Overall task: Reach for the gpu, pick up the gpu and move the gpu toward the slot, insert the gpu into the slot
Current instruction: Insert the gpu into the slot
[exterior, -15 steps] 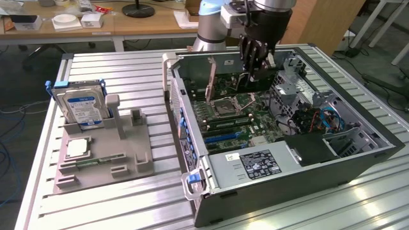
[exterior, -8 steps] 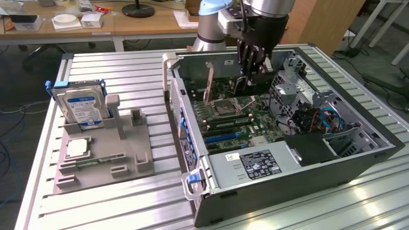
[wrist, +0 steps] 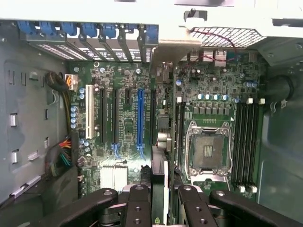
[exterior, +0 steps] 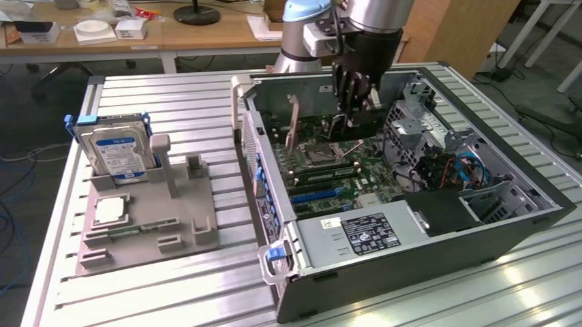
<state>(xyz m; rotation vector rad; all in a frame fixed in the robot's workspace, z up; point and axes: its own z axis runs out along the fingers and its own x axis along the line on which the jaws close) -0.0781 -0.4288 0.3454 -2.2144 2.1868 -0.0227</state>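
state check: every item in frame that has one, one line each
gripper: inside the case, shut on the gpu
gpu: held edge-on above the motherboard, not seated
PC case: side open
hard drive: upright in the grey holder
CPU socket: empty

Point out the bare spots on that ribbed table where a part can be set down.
Bare table lies behind the hard drive, and in front of the grey fixture, toward the computer case. Inside the case it is crowded: the gripper holds the gpu over the motherboard.
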